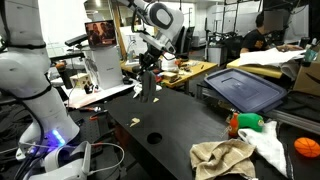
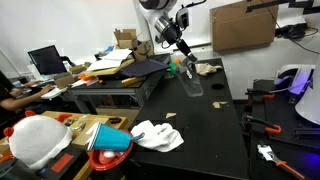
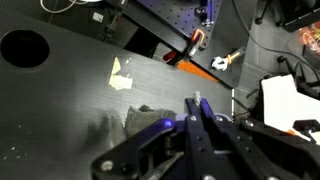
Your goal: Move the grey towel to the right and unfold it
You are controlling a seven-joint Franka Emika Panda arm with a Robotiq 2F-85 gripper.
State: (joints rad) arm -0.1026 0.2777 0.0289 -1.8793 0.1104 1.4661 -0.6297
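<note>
Grey towel: a small, plain, dark grey square of thin soft cloth. It hangs straight down from the fingertips in a narrow bunch. In an exterior view it looks paler and widens toward its lower end. Whether that end touches the tabletop cannot be told.
Towel in the wrist view: a blurred grey mass directly under the fingers and just beside them.
Gripper: a black two-finger Robotiq gripper on the white arm, seen in both exterior views and in the wrist view. Its fingers are pressed together, pinching the top of the towel.
Table: a flat black tabletop directly below the gripper.
Hole: a round opening in the tabletop, well apart from the fingertips in the wrist view.
Tan scrap: a small flat tan piece lying on the table beyond the fingertips, apart from the towel.
Beige towel: a larger crumpled beige-tan cloth on the table, well apart from the gripper.
White rag: a small crumpled white cloth touching the beige towel, far from the gripper.
Writing: a lit screen behind the arm and a brown cardboard box above gripper height; any print on them is too small to read.
</note>
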